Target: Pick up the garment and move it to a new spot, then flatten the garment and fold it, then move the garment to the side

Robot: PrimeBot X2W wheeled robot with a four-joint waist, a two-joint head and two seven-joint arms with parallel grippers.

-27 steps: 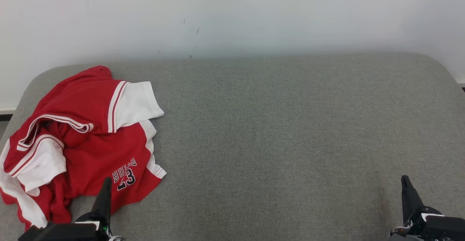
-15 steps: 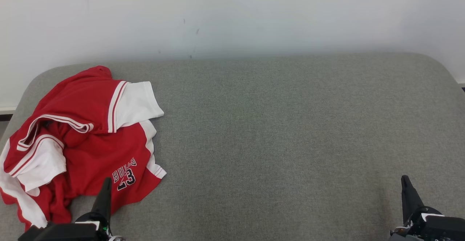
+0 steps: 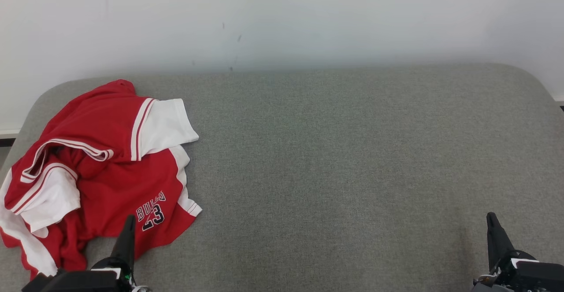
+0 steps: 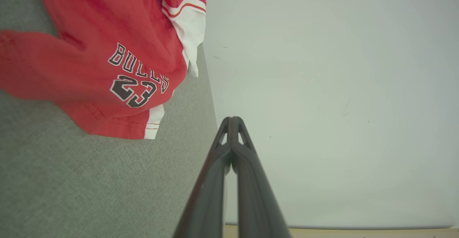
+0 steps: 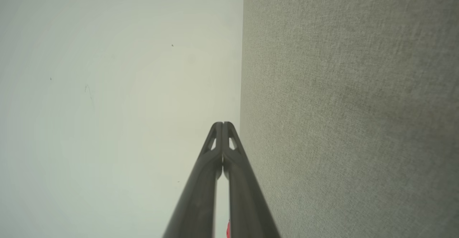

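Nothing has shifted over the last second: both arms and the cloth lie as they did in the earlier head views, so the first step of the task has not yet begun. The red-and-white Bulls jersey (image 3: 110, 164) sits crumpled at the left end of the grey fabric-covered desk (image 3: 330, 151), near its back left corner. One white sleeve is thrown out toward the middle, and the "BULLS 23" print faces up on the near flap. The left end effector (image 3: 128, 230) hovers at the near edge just beside that printed flap, apparently not touching it. In the left wrist view its two dark fingers (image 4: 232, 121) are pressed together at the tips with nothing between them, and the hem of the jersey (image 4: 107, 51) lies off to one side of them. The right end effector (image 3: 492, 221) waits well apart at the near right of the desk, and its fingers (image 5: 222, 125) are likewise closed tip to tip and empty. Because the heap is bunched in layers, the left fingers will likely have to spread before they can nip a fold. A grab at a single loose layer may drag the rest unevenly toward the bare middle of the desk.
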